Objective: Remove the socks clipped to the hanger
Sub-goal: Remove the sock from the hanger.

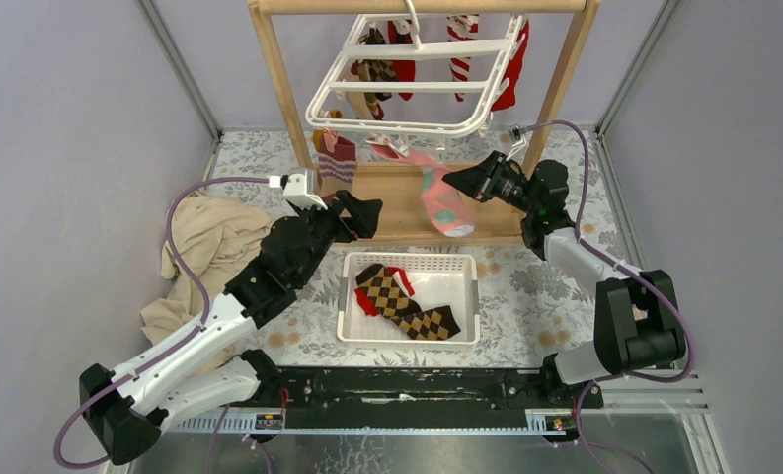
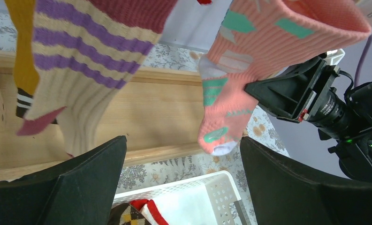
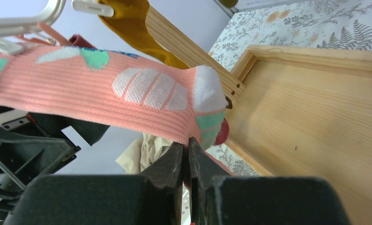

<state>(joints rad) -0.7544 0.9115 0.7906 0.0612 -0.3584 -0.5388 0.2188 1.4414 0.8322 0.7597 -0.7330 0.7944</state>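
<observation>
The white hanger (image 1: 417, 84) hangs from the wooden rack with red, striped and argyle socks (image 1: 382, 69) clipped to its far side. A pink patterned sock (image 1: 444, 197) dangles from a clip at its near edge. My right gripper (image 1: 453, 180) is shut on this sock's lower edge; in the right wrist view the jaws (image 3: 187, 143) pinch the pink sock (image 3: 104, 98) near the heel. My left gripper (image 1: 367, 212) stands open just left of it, nothing between its fingers (image 2: 184, 145). A purple-striped sock (image 2: 80, 61) and a mustard sock (image 2: 24, 51) hang above it.
A white perforated basket (image 1: 410, 259) below the grippers holds an argyle sock (image 1: 407, 301) and a red-trimmed one. The wooden rack's post (image 1: 278, 89) and base tray (image 1: 387, 197) stand behind. A tan cloth (image 1: 209, 247) lies at the left.
</observation>
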